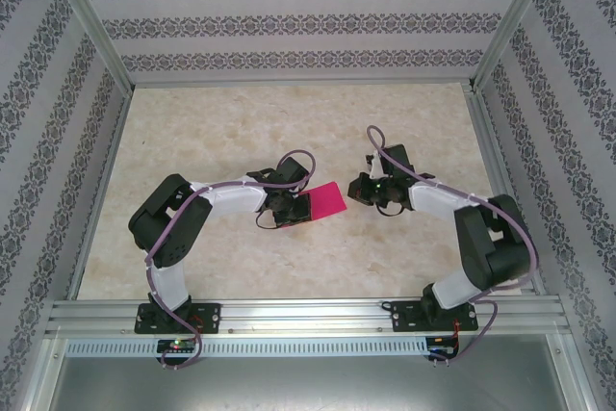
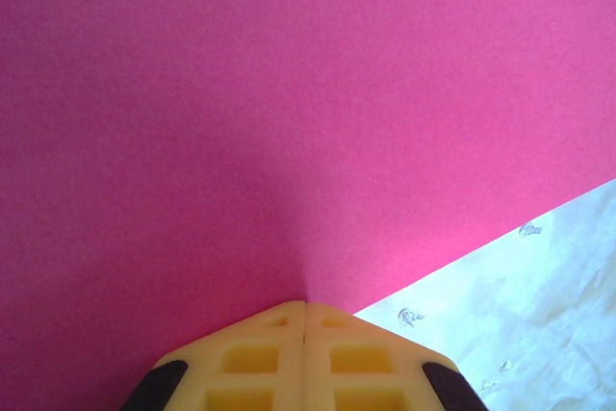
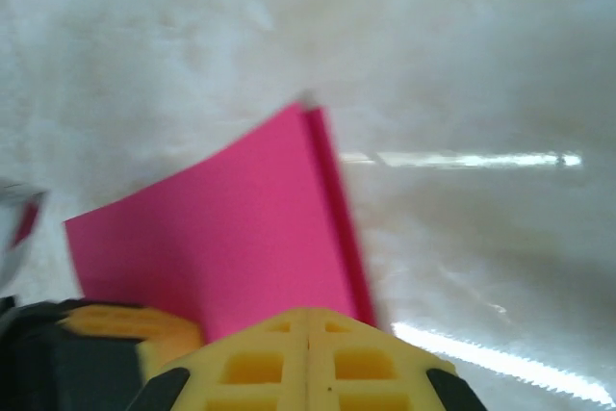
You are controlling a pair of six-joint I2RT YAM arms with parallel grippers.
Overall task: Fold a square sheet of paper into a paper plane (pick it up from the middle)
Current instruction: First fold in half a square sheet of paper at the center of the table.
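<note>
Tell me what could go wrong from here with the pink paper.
1. The left gripper seems to pinch the square sheet of paper by one edge only, so it could slip or sag.
2. The right gripper is shut near the sheet's doubled edge; moving in, it could crumple it.

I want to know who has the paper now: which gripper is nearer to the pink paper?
Left. The left gripper is shut on the pink paper near its front edge; the right gripper, also shut, sits just off its right edge.
</note>
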